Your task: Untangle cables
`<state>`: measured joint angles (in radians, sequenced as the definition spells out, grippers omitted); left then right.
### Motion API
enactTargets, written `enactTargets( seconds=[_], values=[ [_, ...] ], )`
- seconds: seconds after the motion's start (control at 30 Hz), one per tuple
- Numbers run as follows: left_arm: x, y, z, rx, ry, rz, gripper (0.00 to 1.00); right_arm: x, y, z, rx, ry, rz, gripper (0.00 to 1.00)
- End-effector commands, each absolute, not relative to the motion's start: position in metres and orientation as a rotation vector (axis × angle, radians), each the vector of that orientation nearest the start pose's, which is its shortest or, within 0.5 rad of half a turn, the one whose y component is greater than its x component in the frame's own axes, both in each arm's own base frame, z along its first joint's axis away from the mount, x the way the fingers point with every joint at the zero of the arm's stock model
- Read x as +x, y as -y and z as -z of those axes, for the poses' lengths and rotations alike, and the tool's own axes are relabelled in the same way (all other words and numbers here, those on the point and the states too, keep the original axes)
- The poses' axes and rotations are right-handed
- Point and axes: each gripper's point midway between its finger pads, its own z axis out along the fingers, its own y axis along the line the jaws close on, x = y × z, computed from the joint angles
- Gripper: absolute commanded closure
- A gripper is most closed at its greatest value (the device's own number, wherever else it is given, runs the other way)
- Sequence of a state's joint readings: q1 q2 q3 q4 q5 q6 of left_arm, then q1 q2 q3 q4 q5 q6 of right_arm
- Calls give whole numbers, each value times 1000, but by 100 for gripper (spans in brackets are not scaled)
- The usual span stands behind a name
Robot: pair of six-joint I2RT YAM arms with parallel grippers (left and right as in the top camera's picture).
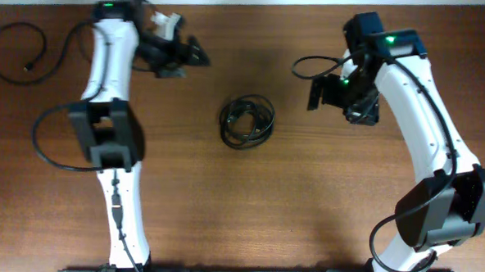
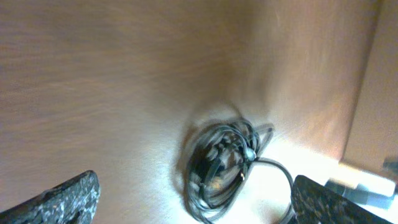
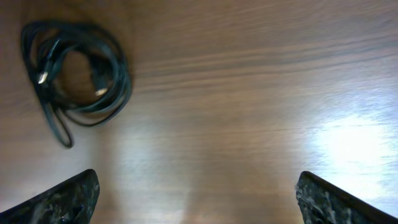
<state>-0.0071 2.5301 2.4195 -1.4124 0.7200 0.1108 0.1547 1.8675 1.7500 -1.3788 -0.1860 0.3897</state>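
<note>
Here, overhead: brown wood-grain bench [image 1: 305, 204], smooth with a slight sheen.
Cables [image 1: 246, 121]: thin black cords wound into one small round tangle at mid-bench, between the two arms and touching neither.
Loose cord [image 1: 16, 52]: a thin black loop with a small plug end, at the far left corner, well apart from the tangle.
Left gripper [image 1: 188, 56]: raised left of the tangle, jaws spread, nothing in them.
Right gripper [image 1: 320, 94]: raised right of the tangle, jaws spread, nothing in them.
In the way: nothing lies between either gripper and the tangle; thick black arm wire [image 1: 42, 135] loops beside the white left arm.
Left wrist view: blurred; the tangle lies low at centre, overlapping glossy loops with one strand curving out to the right.
Left fingers [image 2: 68, 199]: dark, speckled, rough-looking, set at opposite lower corners.
Bench edge: a pale strip [image 2: 373, 93] beyond it on the right.
Right wrist view: the tangle sits at upper left, with one narrow loop hanging down and two small bright plug tips inside.
Right fingers [image 3: 62, 199]: the same speckled pads, wide apart, bare grain and glare between them.
</note>
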Motion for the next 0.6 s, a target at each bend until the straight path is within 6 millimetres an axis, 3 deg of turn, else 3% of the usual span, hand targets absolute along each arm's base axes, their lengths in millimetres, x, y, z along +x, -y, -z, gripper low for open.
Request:
enactTargets(
  seconds=[0.0, 0.07, 0.13, 0.27, 0.33, 0.43, 0.57],
  values=[
    [472, 179, -98, 578, -2872, 894, 1, 361, -50, -154, 346, -3056, -121, 2],
    [455, 214, -94, 712, -2885, 843, 1, 364, -27, -154, 409, -3040, -67, 2],
    [447, 229, -90, 729, -2924, 760, 1, 365, -20, -154, 438, -3035, -66, 2],
    [449, 216, -108, 555, -2992, 547, 1, 366, -19, -154, 441, -3029, -68, 1],
    [440, 196, -138, 472, -3011, 396, 0, 366, -19, -154, 441, -3028, -68, 1],
    [417, 198, -173, 435, -3014, 366, 1, 366, -19, -154, 441, -3028, -68, 1],
    [391, 221, -162, 493, -3089, 355, 1, 366, -19, -154, 441, -3029, -68, 2]
  ],
)
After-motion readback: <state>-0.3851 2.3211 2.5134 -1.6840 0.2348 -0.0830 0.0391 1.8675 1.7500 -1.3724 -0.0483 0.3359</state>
